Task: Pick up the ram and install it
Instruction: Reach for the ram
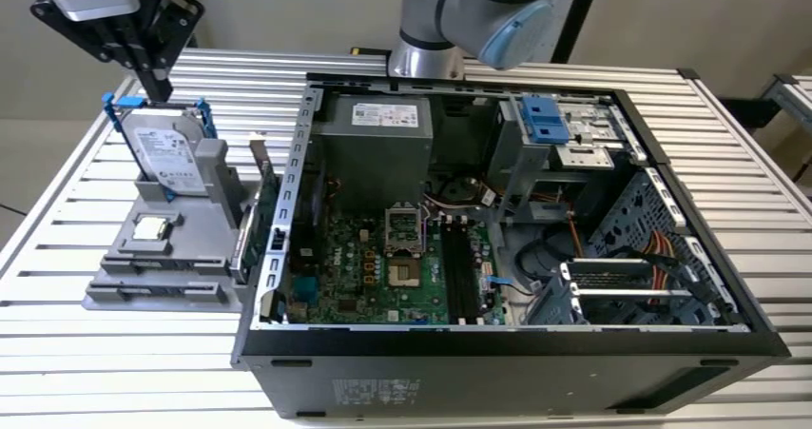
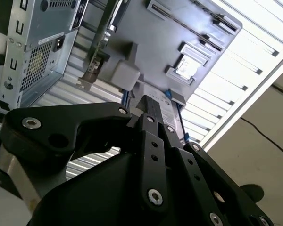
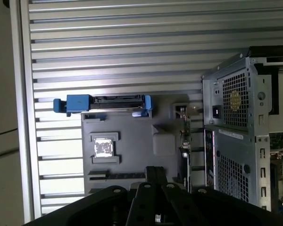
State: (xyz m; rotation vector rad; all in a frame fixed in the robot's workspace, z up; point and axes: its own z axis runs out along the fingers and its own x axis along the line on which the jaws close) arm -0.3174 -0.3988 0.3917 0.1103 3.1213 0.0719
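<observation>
Black fingers pressed together with nothing between them, the gripper point(image 1: 155, 85) is hanging in the exterior view just over the blue-framed hard drive point(image 1: 171, 153), which is standing in the grey holder point(image 1: 209, 163). The ram point(image 1: 171, 265) is lying as a thin dark strip in that holder's slot, on the processor chip's point(image 1: 152, 227) side away from the drive, to the exterior view's left of the open computer case point(image 1: 508, 348). In the second wrist view the gripper point(image 2: 151, 102) is pointing at the holder point(image 2: 146, 37), with the ram point(image 2: 193, 18) sitting edge-up. In the first wrist view the ram point(image 3: 118, 175) is sitting just beside the gripper point(image 3: 155, 172).
</observation>
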